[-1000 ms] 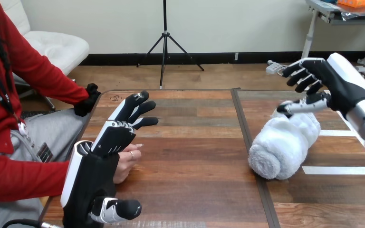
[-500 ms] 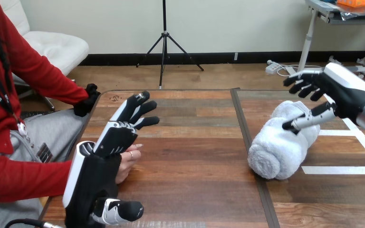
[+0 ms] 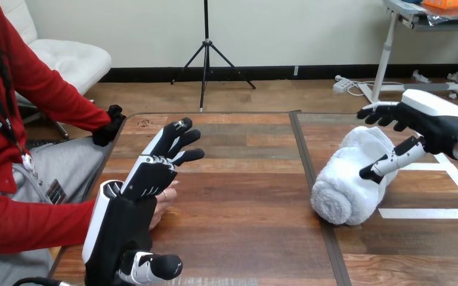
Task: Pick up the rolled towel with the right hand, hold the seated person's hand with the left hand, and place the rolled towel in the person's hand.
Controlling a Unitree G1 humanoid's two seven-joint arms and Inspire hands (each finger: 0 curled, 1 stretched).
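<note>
Head view: my R hand (image 3: 420, 125) hovers over the rolled towel (image 3: 346, 187), unclenched.
Towel lies on table (image 3: 244, 202) at right, by white tape lines (image 3: 429, 213) – R fingers spread above it, thumb at its front. L hand (image 3: 128, 214) open, fingers straight, partly covering person's hand (image 3: 166, 201).

We see a white, fluffy rolled towel (image 3: 349, 182) lying on its side on the right part of the wooden table (image 3: 244, 202). It runs at a slant, its nearer end showing the spiral of the roll and resting by the seam between the boards. The right hand (image 3: 426, 122) is spread over its far end, thumb against its flank. At the table's left edge we see the person's hand (image 3: 164, 201) resting, largely hidden behind the left hand (image 3: 134, 205), with only its fingers showing.
</note>
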